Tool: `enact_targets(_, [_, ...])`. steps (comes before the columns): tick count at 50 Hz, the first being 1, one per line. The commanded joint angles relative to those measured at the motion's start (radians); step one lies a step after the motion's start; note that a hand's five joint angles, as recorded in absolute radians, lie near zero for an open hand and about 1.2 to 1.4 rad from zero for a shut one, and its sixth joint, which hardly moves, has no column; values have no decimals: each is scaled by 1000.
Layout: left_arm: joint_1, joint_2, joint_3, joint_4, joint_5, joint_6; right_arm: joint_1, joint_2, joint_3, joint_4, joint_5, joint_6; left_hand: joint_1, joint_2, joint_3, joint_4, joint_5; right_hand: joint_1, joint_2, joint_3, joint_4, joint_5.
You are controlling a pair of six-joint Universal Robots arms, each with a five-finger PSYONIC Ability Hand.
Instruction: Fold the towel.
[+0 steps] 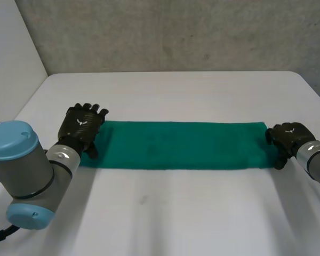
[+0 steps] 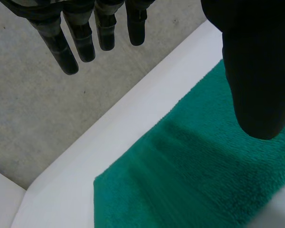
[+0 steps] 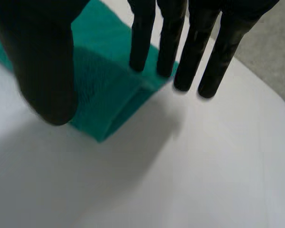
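Item 1, towel (image 1: 176, 145): green, long strip lying flat across mid tabletop (image 1: 165, 218), left to right; right end looks doubled in right wrist view.

Item 2, left hand (image 1: 82, 128): over towel's left end, fingers (image 2: 85, 42) straight, apart from thumb, grasping nothing; it isn't touching cloth.

Item 3, right hand (image 1: 289, 140): at towel's right end, fingers (image 3: 171, 38) straight, pointing down at far right corner, thumb over near side; released, no grip.

Risks, as we judge them:
a) Partial pinch: if either hand closes on top layer only, layers poss. separate on lift, fold comes out skewed.
b) Some right-hand fingers appear past the end edge, over bare tabletop; closing from there may miss cloth or bunch the corner.
c) Uneven grip: one end caught, other not, so strip drags, twists, ends won't meet square.
d) Smooth tabletop: towel may slide w/ a push instead of being picked up.
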Motion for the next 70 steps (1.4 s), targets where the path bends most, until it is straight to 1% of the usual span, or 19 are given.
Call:
enact_targets(1, [4, -8, 2, 0, -1, 5, -49, 71, -49, -1, 19, -2, -17, -27, -38, -29, -46, 1035, 981, 976, 979, 985])
enact_targets(10, [4, 0, -6, -1, -1, 5, -184, -43, -41, -13, 36, -16, -17, -27, -38, -29, -46, 1035, 981, 976, 979, 985])
enact_targets(15, [4, 5, -15, -1, -1, 5, -310, -77, -75, -4, 25, -123, -17, -27, -38, -29, -46, 1035, 981, 976, 979, 985])
enact_targets(22, [7, 17, -28, -1, -1, 5, -316, -75, -149, 27, 33, -301, -17, -27, -38, -29, -46, 1035, 981, 976, 979, 985])
enact_targets(30, [10, 35, -32, -23, -1, 3, -22, -87, -244, 33, 15, -232, -17, -27, -38, -29, -46, 1035, 981, 976, 979, 985])
enact_targets(35, [9, 51, -32, -26, -3, 3, 251, -81, -271, 22, -60, -226, -17, -27, -38, -29, -46, 1035, 981, 976, 979, 985])
enact_targets(38, [9, 52, -34, -27, -3, 3, 356, -72, -293, 21, -93, -223, -17, -27, -38, -29, -46, 1035, 981, 976, 979, 985])
enact_targets(45, [-1, 52, -34, -26, -3, 3, 607, 89, -388, 4, -134, -220, -17, -27, -38, -29, -46, 1035, 981, 976, 979, 985])
enact_targets(52, [-14, 51, -32, -26, -1, 3, 710, 261, -469, 16, -123, -223, -17, -27, -38, -29, -46, 1035, 981, 976, 979, 985])
enact_targets(53, [-19, 51, -32, -26, -3, 3, 716, 270, -469, 18, -123, -224, -17, -27, -38, -29, -46, 978, 924, 919, 922, 928])
enact_targets(54, [-25, 51, -31, -26, -1, 3, 726, 281, -469, 21, -111, -227, -17, -27, -38, -29, -46, 602, 548, 544, 547, 552])
enact_targets(55, [-40, 51, -23, -26, -1, 3, 726, 281, -468, 19, -102, -224, -17, -27, -38, -29, -46, 363, 309, 304, 307, 313])
enact_targets(57, [-56, 49, -17, -24, -1, 3, 721, 275, -468, 19, -71, -212, -17, -27, -38, -29, -46, -57, -111, -116, -113, -107])
enact_targets(58, [-63, 48, -14, -23, -1, 3, 710, 267, -462, 21, -26, -200, -17, -27, -38, -29, -46, -187, -241, -245, -243, -237])
enact_targets(62, [-109, 34, 26, -20, 0, -6, 695, 226, -439, 24, 45, -148, -17, -27, -38, -29, -46, -187, -241, -245, -243, -237])
enact_targets(64, [-135, 25, 49, -20, 0, -21, 640, 117, -361, 28, 91, -48, -17, -27, -38, -29, -46, -187, -241, -245, -243, -237])
enact_targets(66, [-162, 12, 77, -20, 0, -44, 569, 46, -270, 29, 88, 12, -17, -27, -38, -29, -46, -187, -241, -245, -243, -237])
enact_targets(67, [-212, -30, 142, -23, -1, -103, 525, 5, -203, 29, 84, 39, -17, -27, -38, -29, -46, -187, -241, -245, -243, -237])
enact_targets(70, [-244, -75, 199, -29, -3, -144, 454, -53, -71, 15, 85, 55, -17, -27, -38, -29, -46, -187, -241, -245, -243, -237])
